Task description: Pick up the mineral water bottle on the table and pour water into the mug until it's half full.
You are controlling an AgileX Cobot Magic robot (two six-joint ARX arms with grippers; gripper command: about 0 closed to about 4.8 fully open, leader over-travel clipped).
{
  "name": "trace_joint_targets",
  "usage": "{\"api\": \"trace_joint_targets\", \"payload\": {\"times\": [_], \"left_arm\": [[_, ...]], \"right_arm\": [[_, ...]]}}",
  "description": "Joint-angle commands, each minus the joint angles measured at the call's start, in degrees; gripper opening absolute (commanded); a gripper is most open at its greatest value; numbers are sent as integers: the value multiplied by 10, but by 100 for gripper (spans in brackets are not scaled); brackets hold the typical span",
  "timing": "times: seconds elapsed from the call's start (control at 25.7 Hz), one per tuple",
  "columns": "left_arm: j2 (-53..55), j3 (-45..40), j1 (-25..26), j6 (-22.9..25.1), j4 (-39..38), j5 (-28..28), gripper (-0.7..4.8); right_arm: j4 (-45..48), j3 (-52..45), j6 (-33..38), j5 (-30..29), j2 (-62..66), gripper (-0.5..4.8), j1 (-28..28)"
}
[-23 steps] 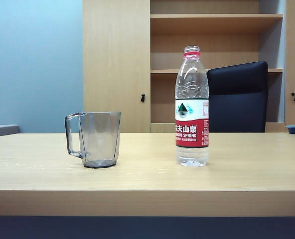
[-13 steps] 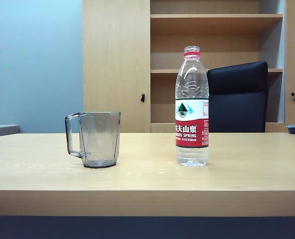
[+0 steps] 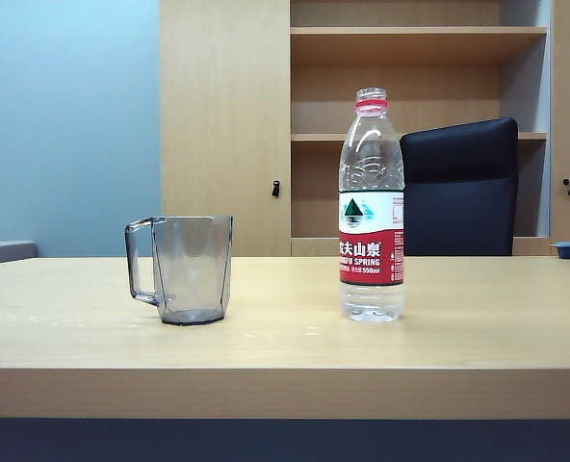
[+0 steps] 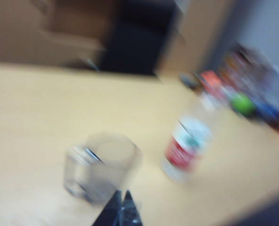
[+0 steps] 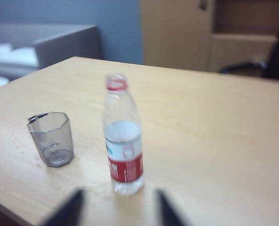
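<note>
- Right wrist view, nearest first: the right gripper (image 5: pixel 116 209) is still well away from the tall clear plastic mineral water bottle (image 5: pixel 124 136), its two dark fingers (image 5: pixel 66 209) blurred but plainly spread, with bare table between them and nothing held.
- The bottle, with its red neck ring and white-and-red label, stands upright on the wide light beige wood-grain table (image 5: pixel 215 132), lined up roughly with the gap between those fingers. No cap shows on its mouth.
- Beside it, apart and not touching, stands the clear greyish faceted mug (image 5: pixel 51 139), upright; it looks empty.
- Left wrist view is heavily smeared. The left gripper (image 4: pixel 120 212) shows only as a dark pointed shape close to the mug (image 4: pixel 102 169), with the bottle (image 4: pixel 189 143) further off. The tips seem to lie close together, but I cannot tell their state for certain.
- Exterior view shows no arm at all: only the mug (image 3: pixel 184 269) on the left and the bottle (image 3: pixel 371 207) on the right, well apart, on the table (image 3: pixel 285 385), with a black chair back (image 3: pixel 458 188) and wooden shelving (image 3: pixel 415 87) behind.
- My judgement: the step in hand is the approach to the bottle; nothing is gripped, no water poured.
- Next, the right gripper would need to advance until the fingers straddle the bottle around its label, then close firmly without crushing the thin plastic, before lifting and carrying it to the mug.
</note>
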Motion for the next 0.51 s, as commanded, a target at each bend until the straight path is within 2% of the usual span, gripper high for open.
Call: {"api": "trace_joint_targets", "payload": {"times": [0.04,0.23,0.31,0.39,0.51], "left_arm": [[40,6,0,12,0,49,-6],[66,10,0,12,-3,48,-6],[66,10,0,12,-3,48,-6],[66,10,0,12,-4,48,-6],[66,10,0,13,-3,39,-6]], "right_arm": [[87,16,-40,-10,60,256,3],[217,14,-39,-3,200,257,56],[283,13,-38,91,322,289,147],[325,7,-38,125,380,287,193],[455,-30,-22,172,465,282,253]]}}
